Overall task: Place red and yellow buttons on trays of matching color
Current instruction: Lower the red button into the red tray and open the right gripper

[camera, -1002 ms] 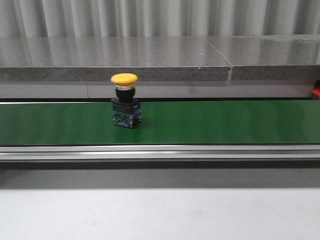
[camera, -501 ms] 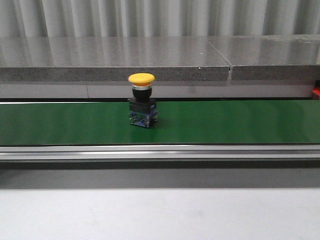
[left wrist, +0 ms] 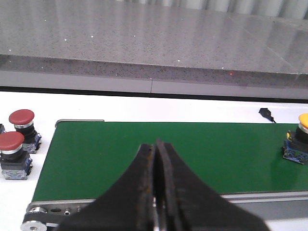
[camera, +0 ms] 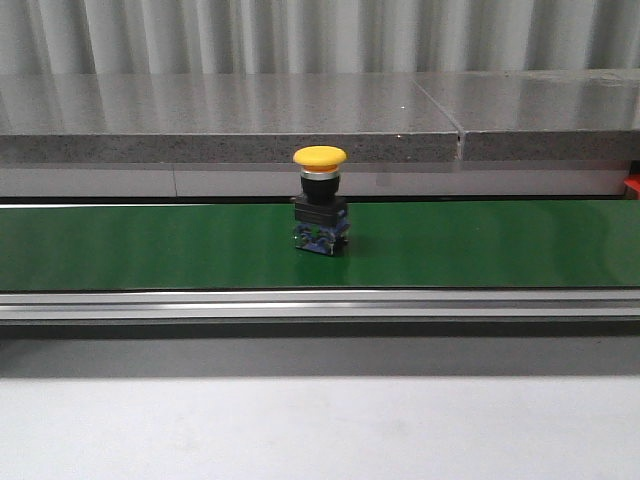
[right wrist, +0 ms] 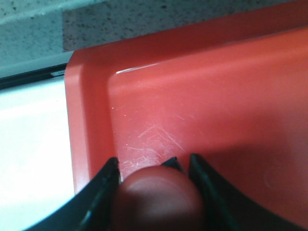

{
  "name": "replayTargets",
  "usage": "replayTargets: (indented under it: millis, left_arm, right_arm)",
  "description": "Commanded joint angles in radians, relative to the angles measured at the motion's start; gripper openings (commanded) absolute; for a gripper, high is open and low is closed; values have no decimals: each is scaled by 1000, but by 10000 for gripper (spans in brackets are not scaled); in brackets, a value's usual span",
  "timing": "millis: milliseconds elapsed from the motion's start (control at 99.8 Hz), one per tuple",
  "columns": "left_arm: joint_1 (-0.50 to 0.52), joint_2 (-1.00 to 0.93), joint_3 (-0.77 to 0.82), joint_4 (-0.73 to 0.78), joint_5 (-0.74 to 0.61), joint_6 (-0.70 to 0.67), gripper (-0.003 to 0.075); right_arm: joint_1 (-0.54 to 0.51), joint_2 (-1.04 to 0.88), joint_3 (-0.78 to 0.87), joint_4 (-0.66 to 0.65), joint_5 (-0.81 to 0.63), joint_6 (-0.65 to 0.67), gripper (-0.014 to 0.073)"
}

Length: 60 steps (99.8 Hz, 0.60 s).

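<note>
A yellow button (camera: pixel 320 200) stands upright on the green belt (camera: pixel 500 245) near its middle; it also shows in the left wrist view (left wrist: pixel 299 144) at the belt's far end. My left gripper (left wrist: pixel 156 143) is shut and empty, above the belt's other end. Two red buttons (left wrist: pixel 21 117) (left wrist: pixel 10 140) stand on the white surface beside that end. My right gripper (right wrist: pixel 153 163) is shut on a red button (right wrist: pixel 156 197), its fingers on either side of the cap, low over a corner of the red tray (right wrist: pixel 216 96). No yellow tray is in view.
A grey stone ledge (camera: pixel 230 115) runs behind the belt. A metal rail (camera: pixel 320 303) lines the belt's near side, with a white table (camera: pixel 320 430) in front. A bit of red (camera: pixel 632 186) shows at the far right edge.
The yellow button has travelled to the right along the belt, from left of centre to about the middle.
</note>
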Motion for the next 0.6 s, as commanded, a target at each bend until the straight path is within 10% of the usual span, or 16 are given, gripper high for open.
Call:
replayTargets:
  millis: [0,301,591]
  left_arm:
    - [-5,9,-27,-2,-82,0,-21]
    - [-5,9,-27,-2,-82,0,-21]
    - [-5,9,-27,-2,-82,0,-21]
  right_arm:
    - [-6,-54,-34,26,-35,-4,205]
    - [-6,-60,-39,32,-28,-4,571]
    - [-6,-164,-40,70,0,-5,595]
